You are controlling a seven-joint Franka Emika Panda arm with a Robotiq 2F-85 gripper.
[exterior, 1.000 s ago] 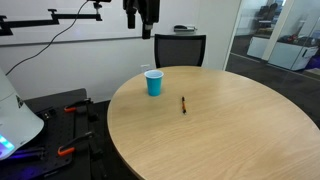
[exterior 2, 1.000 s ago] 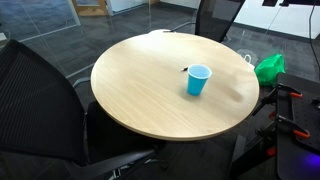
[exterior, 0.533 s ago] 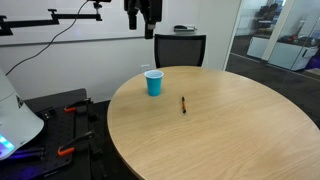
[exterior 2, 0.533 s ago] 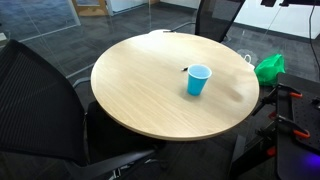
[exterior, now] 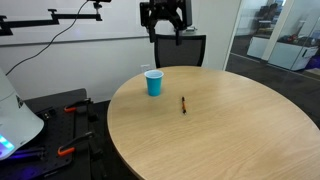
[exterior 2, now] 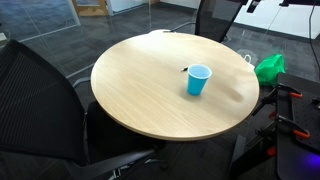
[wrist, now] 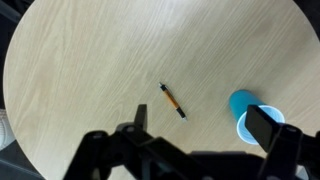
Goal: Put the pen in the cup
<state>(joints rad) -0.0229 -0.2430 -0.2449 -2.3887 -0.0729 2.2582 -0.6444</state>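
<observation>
Pen flat on round table, near blue cup, fingers spread wide, high above

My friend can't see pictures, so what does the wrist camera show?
A thin pen lies on a round wooden table, seen from above, with a blue cup standing apart beside it. The gripper fills the bottom edge, jaws open.

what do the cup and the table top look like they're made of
The cup looks like thin plastic: even bright blue, smooth, pale rim. The table top looks like light wood or wood-look laminate: fine grain lines, low sheen; which of the two cannot be told.
</observation>
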